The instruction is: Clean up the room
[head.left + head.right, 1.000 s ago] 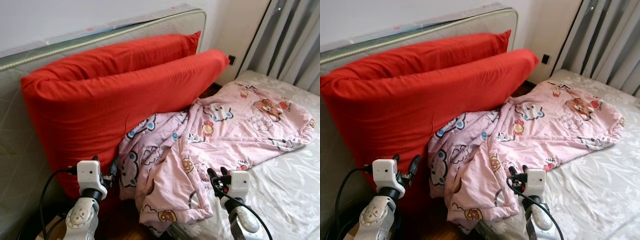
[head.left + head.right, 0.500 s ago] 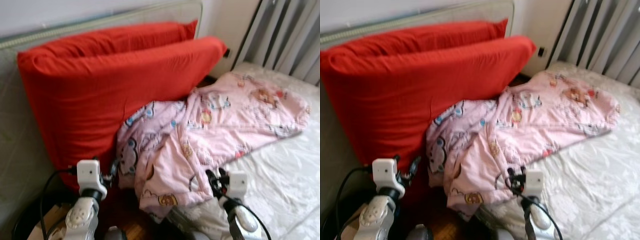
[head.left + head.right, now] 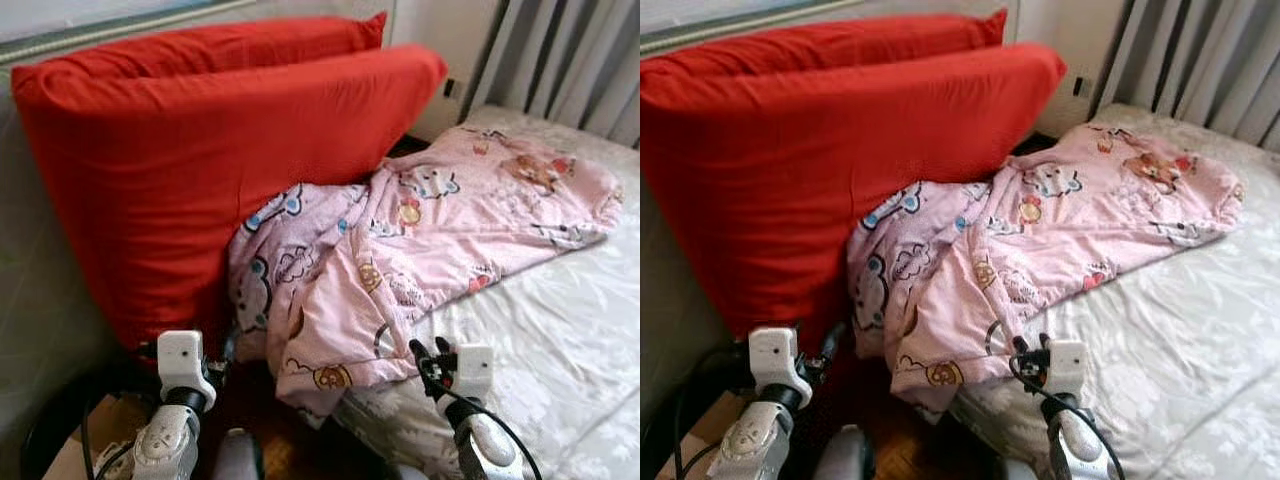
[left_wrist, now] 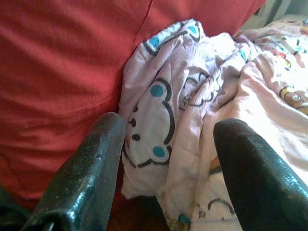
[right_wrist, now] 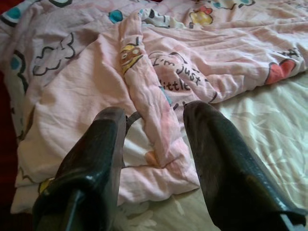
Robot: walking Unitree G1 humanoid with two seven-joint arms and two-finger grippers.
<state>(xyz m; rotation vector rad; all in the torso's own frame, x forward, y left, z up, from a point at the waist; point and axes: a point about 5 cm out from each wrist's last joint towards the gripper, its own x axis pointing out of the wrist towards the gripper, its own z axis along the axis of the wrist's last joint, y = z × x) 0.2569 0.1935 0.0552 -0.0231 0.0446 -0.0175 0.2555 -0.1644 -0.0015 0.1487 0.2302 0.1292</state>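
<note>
The right gripper (image 3: pixel 432 357) sits low at the bottom right of the frame, fingers apart and holding nothing, aimed at the drooping corner of the pink cartoon quilt (image 3: pixel 430 240). The left gripper (image 3: pixel 226 350), bottom left, is also spread and empty, facing the crumpled end of the quilt where it presses against the big red cushion (image 3: pixel 200 150). The quilt runs long from the upper right of the frame, across the white mattress (image 3: pixel 560 350), down to the lower middle, where its corner spills over the bed's edge between both grippers. To my eye the right gripper is nearer that hanging corner, with a fold lying just ahead of its fingers.
</note>
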